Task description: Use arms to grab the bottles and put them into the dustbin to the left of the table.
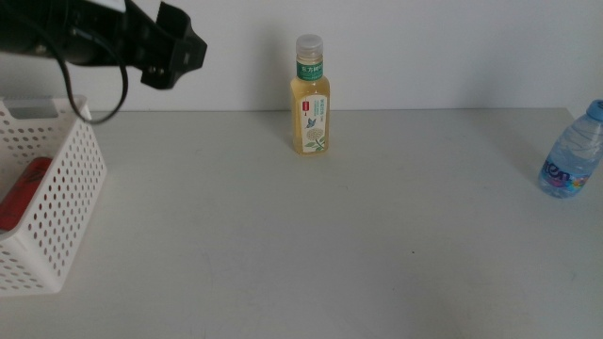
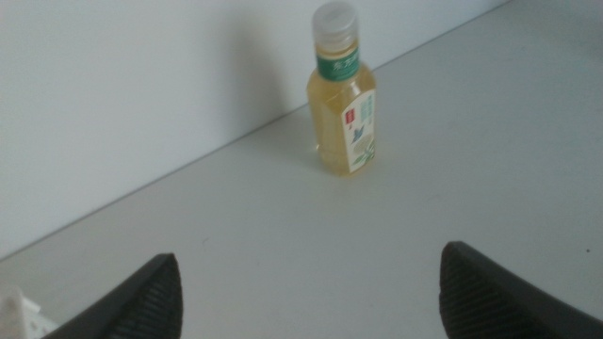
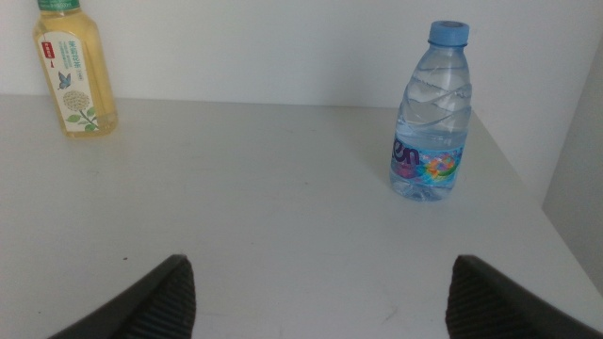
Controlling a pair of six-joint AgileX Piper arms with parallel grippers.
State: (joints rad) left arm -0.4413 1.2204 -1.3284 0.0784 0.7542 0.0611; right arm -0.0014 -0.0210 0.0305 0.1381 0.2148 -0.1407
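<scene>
The pale-yellow tea bottle (image 1: 310, 99) (image 2: 345, 94) (image 3: 75, 71) stands upright at the back middle of the table (image 1: 283, 254). At the right edge stands the clear blue-capped water bottle (image 1: 570, 155) (image 3: 431, 118). A red can (image 1: 24, 193) lies inside the white dustbin (image 1: 57, 188) at the left. My left gripper (image 1: 174, 52) (image 2: 311, 301) hangs high above the bin's back corner, open and empty, and faces the tea bottle from well short of it. The right gripper (image 3: 320, 301) is out of the middle view, open and empty, with the water bottle ahead of it.
A white wall runs along the table's back edge. A black cable (image 1: 89, 89) loops down from the left arm over the bin. In the right wrist view the table's side edge (image 3: 528, 188) passes close to the water bottle.
</scene>
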